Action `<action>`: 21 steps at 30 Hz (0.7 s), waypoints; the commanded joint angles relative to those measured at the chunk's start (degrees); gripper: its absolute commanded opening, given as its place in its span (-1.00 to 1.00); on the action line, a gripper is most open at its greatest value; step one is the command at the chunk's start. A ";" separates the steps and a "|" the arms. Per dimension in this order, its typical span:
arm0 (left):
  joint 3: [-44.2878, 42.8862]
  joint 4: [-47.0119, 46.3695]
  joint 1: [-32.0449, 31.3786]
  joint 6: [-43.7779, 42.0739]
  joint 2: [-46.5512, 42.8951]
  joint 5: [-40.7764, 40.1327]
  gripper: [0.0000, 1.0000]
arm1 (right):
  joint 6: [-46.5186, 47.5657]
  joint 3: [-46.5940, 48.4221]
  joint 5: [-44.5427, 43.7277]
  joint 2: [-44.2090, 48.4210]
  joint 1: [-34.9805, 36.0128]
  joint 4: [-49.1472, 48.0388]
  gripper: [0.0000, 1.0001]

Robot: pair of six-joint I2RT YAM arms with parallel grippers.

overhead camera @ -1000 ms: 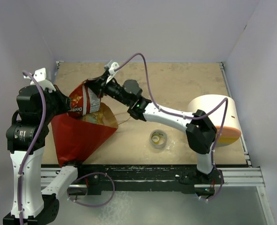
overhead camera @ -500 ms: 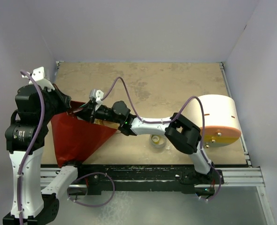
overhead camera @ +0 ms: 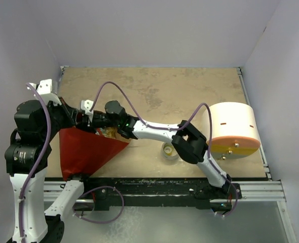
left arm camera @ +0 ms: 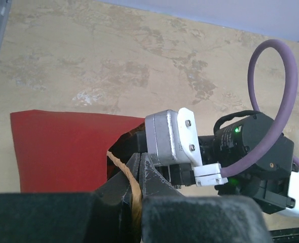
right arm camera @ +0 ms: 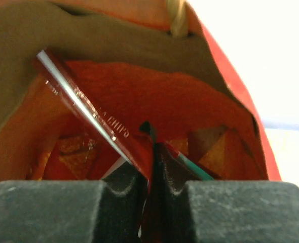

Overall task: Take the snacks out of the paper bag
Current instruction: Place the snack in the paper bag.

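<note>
The red paper bag [overhead camera: 86, 152] lies at the left of the table, its mouth lifted. My left gripper [left arm camera: 141, 158] is shut on the bag's thin twisted handle [left arm camera: 133, 195], beside the red outer wall [left arm camera: 58, 152]. My right gripper [right arm camera: 152, 147] reaches inside the bag, brown kraft wall [right arm camera: 114, 40] overhead, and its jaws pinch the edge of a red snack packet [right arm camera: 101, 124]. More orange-brown snacks [right arm camera: 71, 157] lie deeper in the bag. From above, the right gripper [overhead camera: 88, 120] is at the bag's mouth, fingers hidden, and a golden packet [overhead camera: 109, 132] peeks out.
A small tape roll [overhead camera: 170, 150] lies near the middle front of the table. A cream-white cylinder with an orange base [overhead camera: 233, 126] stands at the right edge. The right arm stretches across the table towards the bag.
A second ago my right gripper held the red packet above the bag. It has moved left and down into the bag's mouth with the packet. The left gripper kept hold of the handle.
</note>
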State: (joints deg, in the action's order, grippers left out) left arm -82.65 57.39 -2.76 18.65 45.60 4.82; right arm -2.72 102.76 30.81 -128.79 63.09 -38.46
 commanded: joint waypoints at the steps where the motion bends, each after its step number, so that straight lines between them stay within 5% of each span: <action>1: -1.40 -14.42 -0.13 -1.23 -3.15 0.09 -1.00 | 3.86 -1.85 1.31 3.57 -0.38 11.83 -0.62; 14: -1.21 -11.30 -0.09 1.23 -3.48 -8.79 -1.00 | -1.49 -17.42 -15.64 25.71 -1.97 20.09 0.82; 17: -0.87 -11.16 -0.13 1.75 -3.42 -9.75 -1.00 | -0.89 -20.99 -15.37 29.39 -2.83 21.96 1.00; 21: -1.35 -10.94 -0.11 2.09 -3.34 -11.58 -1.00 | -0.61 -24.00 -17.00 33.88 -5.01 25.55 0.99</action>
State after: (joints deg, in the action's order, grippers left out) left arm -81.73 57.01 -2.76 19.53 43.79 -3.25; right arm -3.29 80.86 16.86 -99.15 59.92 -16.95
